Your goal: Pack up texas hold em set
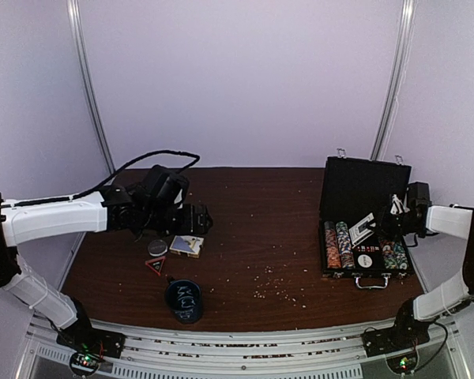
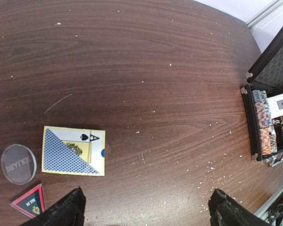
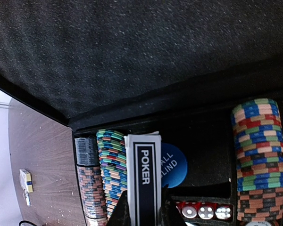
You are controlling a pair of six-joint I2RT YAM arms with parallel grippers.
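Note:
The black case [image 1: 364,189] stands open at the right of the table, with rolls of multicoloured chips [image 1: 339,243] inside. My right gripper [image 3: 142,215] is shut on a white and black card deck box marked POKER [image 3: 144,176], held over the case beside the chip rolls [image 3: 111,169] and above a blue blind button [image 3: 173,165]. My left gripper [image 2: 144,207] is open over bare table. A blue-backed card deck [image 2: 73,150], a clear round dealer button [image 2: 18,163] and a triangular all-in marker [image 2: 30,201] lie to its left.
A dark round cup with white scribbles [image 1: 184,301] stands near the front edge. Red dice [image 3: 205,211] sit in the case. White crumbs are scattered on the table [image 1: 276,280]. The case also shows in the left wrist view [image 2: 269,99].

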